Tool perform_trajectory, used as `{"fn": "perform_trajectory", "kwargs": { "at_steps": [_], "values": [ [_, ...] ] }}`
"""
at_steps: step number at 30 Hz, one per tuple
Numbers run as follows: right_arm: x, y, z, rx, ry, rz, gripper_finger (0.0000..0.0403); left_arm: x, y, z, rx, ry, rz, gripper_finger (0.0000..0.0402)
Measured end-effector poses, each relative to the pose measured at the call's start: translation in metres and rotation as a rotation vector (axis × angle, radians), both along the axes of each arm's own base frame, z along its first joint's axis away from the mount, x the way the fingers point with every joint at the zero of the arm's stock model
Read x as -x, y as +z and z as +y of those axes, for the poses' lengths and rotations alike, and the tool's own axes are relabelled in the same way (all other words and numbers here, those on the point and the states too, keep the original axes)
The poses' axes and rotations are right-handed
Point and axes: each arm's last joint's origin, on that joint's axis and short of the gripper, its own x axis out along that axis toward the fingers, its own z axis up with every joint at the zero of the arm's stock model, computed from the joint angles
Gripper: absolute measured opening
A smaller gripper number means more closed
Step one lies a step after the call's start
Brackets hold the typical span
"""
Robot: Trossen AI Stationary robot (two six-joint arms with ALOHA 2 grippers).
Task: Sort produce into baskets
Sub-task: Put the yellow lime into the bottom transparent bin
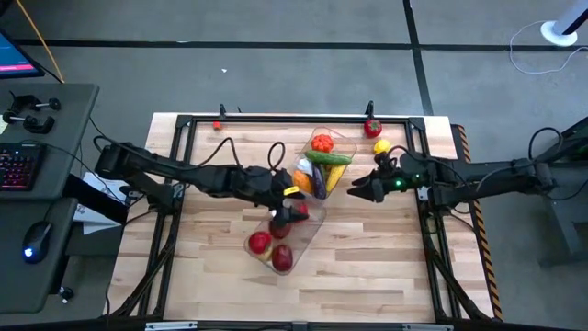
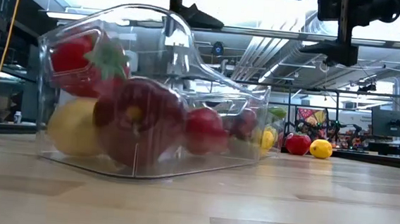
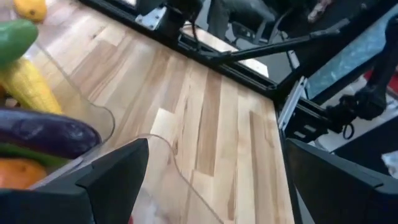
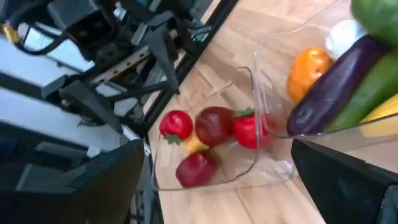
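Two clear plastic rectangular baskets sit end to end near the middle of a light wooden desk [image 1: 211, 276], each already loaded with toy produce. The near clear basket [image 1: 280, 241] holds the red pieces, among them a dark red apple [image 1: 282, 258], a bright red tomato [image 1: 259, 243] and a yellow lemon [image 2: 72, 128] pressed against its wall in the low view. The far clear basket [image 1: 323, 164] carries the vegetables: an orange-red piece, a green cucumber [image 1: 328, 158], a yellow corn-like piece [image 1: 334, 175], a purple eggplant [image 1: 318, 182], a small orange pumpkin [image 1: 302, 181] and a white garlic bulb [image 4: 346, 36]. Outside the baskets, a loose red tomato [image 1: 372, 128] and a loose yellow lemon [image 1: 381, 146] lie close together toward the desk's far right corner. The left gripper [image 1: 292, 210] hangs over the meeting point of the two baskets, its dark fingers [image 3: 118, 177] spread wide and holding nothing. The right gripper [image 1: 363, 191] hovers just right of the far basket, near the loose lemon, its fingers [image 4: 93, 180] likewise parted and empty.
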Motion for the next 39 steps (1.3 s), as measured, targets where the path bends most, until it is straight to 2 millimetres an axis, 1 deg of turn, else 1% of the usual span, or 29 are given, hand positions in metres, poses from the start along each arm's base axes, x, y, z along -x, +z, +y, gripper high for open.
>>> {"fn": "perform_trajectory", "kwargs": {
  "at_steps": [3,7,10,13,15,18,22,27,30,33,36,39],
  "values": [
    [0.000,0.001,0.001,-0.012,-0.063,-0.006,0.0399,0.000,0.001,0.003,0.033,0.025,-0.001,0.0363],
    [-0.002,0.005,-0.001,-0.007,-0.193,-0.061,0.0399,0.000,0.003,0.008,0.026,0.035,-0.009,0.0363],
    [-0.002,0.010,-0.003,0.006,-0.276,-0.112,0.0399,0.000,0.003,0.016,0.055,0.111,-0.006,0.0363],
    [-0.002,0.010,-0.005,0.043,-0.331,-0.119,0.0399,-0.001,0.004,0.036,0.130,0.241,-0.007,0.0363],
    [-0.001,0.009,-0.006,0.086,-0.353,-0.096,0.0399,-0.002,0.009,0.051,0.188,0.298,-0.025,0.0363],
    [-0.001,0.001,-0.012,0.062,-0.465,-0.026,0.0399,-0.002,0.020,0.073,0.269,0.369,-0.065,0.0363],
    [0.001,-0.015,-0.032,0.060,-0.595,0.125,0.0399,-0.001,0.031,0.098,0.318,0.455,-0.107,0.0363],
    [0.010,-0.039,-0.066,0.020,-0.748,0.360,0.0399,0.001,0.052,0.123,0.313,0.515,-0.180,0.0363],
    [0.017,-0.052,-0.085,-0.006,-0.854,0.495,0.0399,0.004,0.068,0.137,0.271,0.537,-0.231,0.0363],
    [0.022,-0.061,-0.103,-0.033,-0.944,0.567,0.0399,0.008,0.083,0.153,0.207,0.552,-0.276,0.0362],
    [0.024,-0.070,-0.117,-0.078,-1.024,0.605,0.0399,0.015,0.096,0.169,0.146,0.528,-0.303,0.0362],
    [0.024,-0.078,-0.127,-0.120,-1.097,0.628,0.0399,0.024,0.103,0.188,0.102,0.490,-0.289,0.0362]
  ]
}}
